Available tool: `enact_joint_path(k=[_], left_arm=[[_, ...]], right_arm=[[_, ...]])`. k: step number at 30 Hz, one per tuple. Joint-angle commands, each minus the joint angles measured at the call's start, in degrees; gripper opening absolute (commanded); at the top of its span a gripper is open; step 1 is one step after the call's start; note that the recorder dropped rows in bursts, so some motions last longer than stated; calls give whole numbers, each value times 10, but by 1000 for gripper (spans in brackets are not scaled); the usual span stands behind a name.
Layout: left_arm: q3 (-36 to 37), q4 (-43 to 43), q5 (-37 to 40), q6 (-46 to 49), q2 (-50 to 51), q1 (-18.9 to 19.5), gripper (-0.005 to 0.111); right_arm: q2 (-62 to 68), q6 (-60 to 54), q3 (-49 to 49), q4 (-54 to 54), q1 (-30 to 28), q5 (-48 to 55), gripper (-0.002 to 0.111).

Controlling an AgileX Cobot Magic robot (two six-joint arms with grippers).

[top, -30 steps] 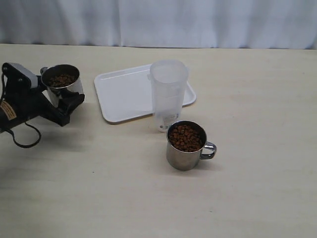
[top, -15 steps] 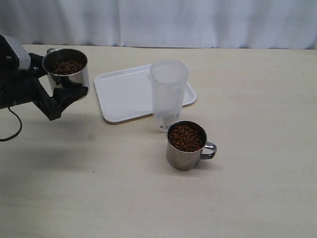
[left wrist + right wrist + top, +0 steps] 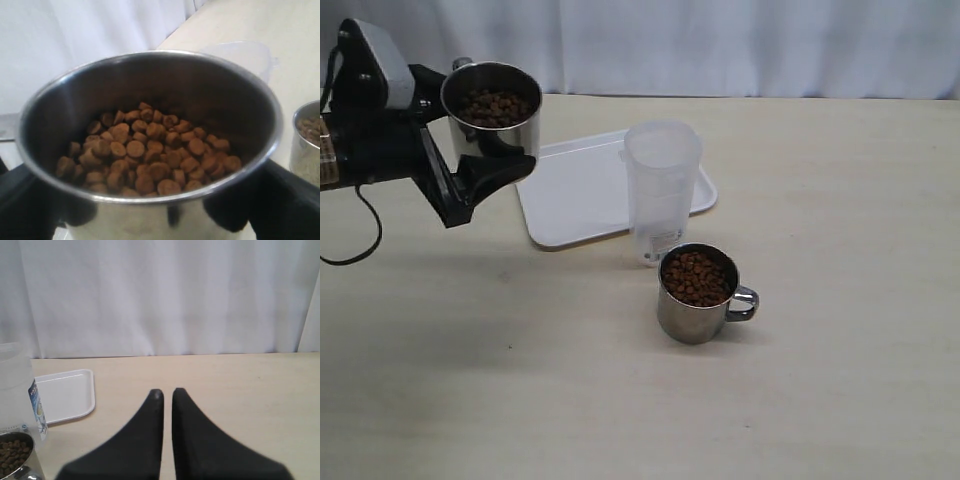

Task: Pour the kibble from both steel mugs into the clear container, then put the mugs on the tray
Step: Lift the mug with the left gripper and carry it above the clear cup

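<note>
Holding steel mug (image 3: 508,130) aloft near tray (image 3: 582,205) corner, left gripper (image 3: 480,148), clear container (image 3: 662,185) apart

Steel mug (image 3: 210,87) holding kibble (image 3: 150,155), gripped by left end effector (image 3: 150,217); second mug (image 3: 306,145), clear container (image 3: 245,52) beyond.

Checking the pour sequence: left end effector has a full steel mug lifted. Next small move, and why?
Probably carry the steel mug sideways until its rim is over the clear container, keeping it level. The left end effector holds it raised, short of the container's mouth, kibble inside; tipping here would likely spill onto the tray.
</note>
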Motion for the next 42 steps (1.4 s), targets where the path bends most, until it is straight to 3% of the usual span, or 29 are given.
enact_joint_path(k=[1,6,18,33,42], left_arm=[[-32,18,25,-32,-8,-25,0],[-71,89,113,-93,-8,-50,0],[-152,198,175,-163,-8,-119,0],[-182,256,217,-165,-8,-128,0],[-201,256,297,-165,-7,-187,0]], right_arm=[[-2,-3,3,-3,2,-1,5],[-2,-3,3,-3,2,-1,5],[-2,-3,3,-3,2,-1,5],[-2,-3,3,-3,2,-1,5],[-2,-3,3,-3,2,-1,5]])
